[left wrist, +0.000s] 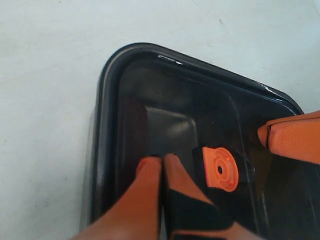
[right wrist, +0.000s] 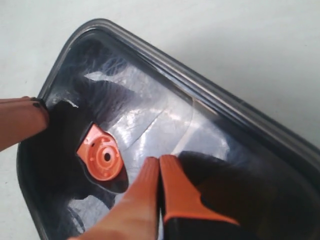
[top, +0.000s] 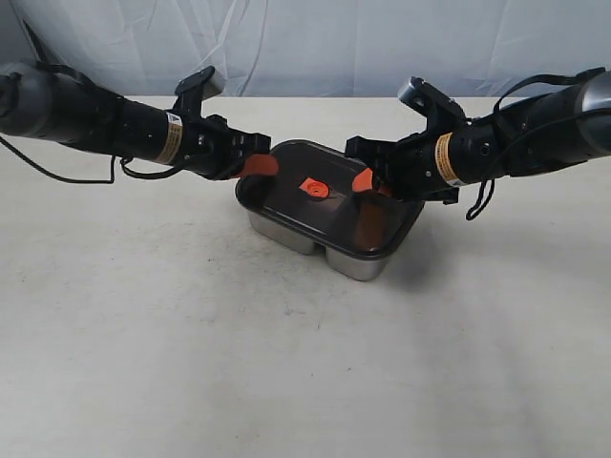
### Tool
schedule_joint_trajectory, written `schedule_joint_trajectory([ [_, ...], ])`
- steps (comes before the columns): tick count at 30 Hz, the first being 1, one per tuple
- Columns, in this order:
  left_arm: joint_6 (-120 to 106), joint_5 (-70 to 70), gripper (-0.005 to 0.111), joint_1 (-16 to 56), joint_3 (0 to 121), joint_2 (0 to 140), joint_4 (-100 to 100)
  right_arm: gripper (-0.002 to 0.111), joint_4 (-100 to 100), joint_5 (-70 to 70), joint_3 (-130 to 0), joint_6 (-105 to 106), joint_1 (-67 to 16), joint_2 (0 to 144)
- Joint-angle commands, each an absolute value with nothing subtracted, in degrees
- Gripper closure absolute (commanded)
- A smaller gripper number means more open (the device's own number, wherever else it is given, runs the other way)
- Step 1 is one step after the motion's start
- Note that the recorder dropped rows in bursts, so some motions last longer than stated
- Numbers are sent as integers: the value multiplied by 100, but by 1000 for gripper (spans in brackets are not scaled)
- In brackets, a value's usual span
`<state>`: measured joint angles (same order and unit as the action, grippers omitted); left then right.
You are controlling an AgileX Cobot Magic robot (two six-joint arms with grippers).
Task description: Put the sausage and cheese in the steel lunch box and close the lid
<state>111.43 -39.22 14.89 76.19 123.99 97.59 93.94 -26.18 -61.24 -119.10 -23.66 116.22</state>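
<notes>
Box [top: 355, 264] stands mid-table, lid [top: 329, 224] laid over it. Left gripper [left wrist: 161, 160] and right gripper [right wrist: 159, 161] each have fingers together, tips on the lid. Sausage and cheese are unseen, presumably inside; only pressing the lid home seems left.

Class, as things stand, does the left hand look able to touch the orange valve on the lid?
Probably yes: the left hand, shut, rests on the lid right beside the valve, nothing between them; the right hand sits on its far side.
</notes>
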Motion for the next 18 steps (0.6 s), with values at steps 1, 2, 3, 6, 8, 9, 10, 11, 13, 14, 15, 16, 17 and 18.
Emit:
schedule_joint_trajectory([
  [1,11229,-3620,107,1505,7591,12680,9995,109,9995,-2403,-5907,-12062,-2406,12050],
  [2,11229,-3642,107,1505,7591,12742,9995,109,9995,-2403,-5907,-12062,-2406,12050],
  [3,11229,-3705,107,1505,7591,12767,9995,109,9995,-2403,-5907,-12062,-2406,12050],
  [6,10882,-3877,107,1494,7596,12728,9995,109,9995,-2308,-5907,-12062,-2406,12000],
  [8,10526,-3996,107,1460,7596,12586,9995,109,9995,-2219,-5907,-12062,-2406,11846],
  [9,10457,-3996,107,1436,7596,12475,9995,109,9995,-2193,-5907,-12062,-2406,11760],
  [10,10416,-3964,107,1404,7596,12342,9995,109,9995,-2167,-5907,-12062,-2406,11633],
  [11,10406,-3907,107,1367,7596,12199,9995,109,9995,-2115,-5907,-12062,-2406,11482],
  [13,10406,-3821,107,1293,7596,11905,9985,109,9995,-2085,-5907,-12053,-2406,11139],
  [14,10391,-3767,107,1249,7584,11729,9995,109,9995,-2085,-5907,-11987,-2406,10942],
  [15,10340,-3688,107,1219,7549,11580,9995,109,9995,-2085,-5907,-11917,-2406,10780],
  [16,10278,-3544,107,1205,7476,11371,9984,109,9995,-2085,-5907,-11842,-2406,10582],
  [17,10250,-3319,107,1205,7369,11155,9995,109,9995,-2096,-5907,-11790,-2406,10375],
  [18,10235,-3160,107,1205,7252,10971,9995,109,9995,-2096,-5907,-11766,-2406,10215],
])
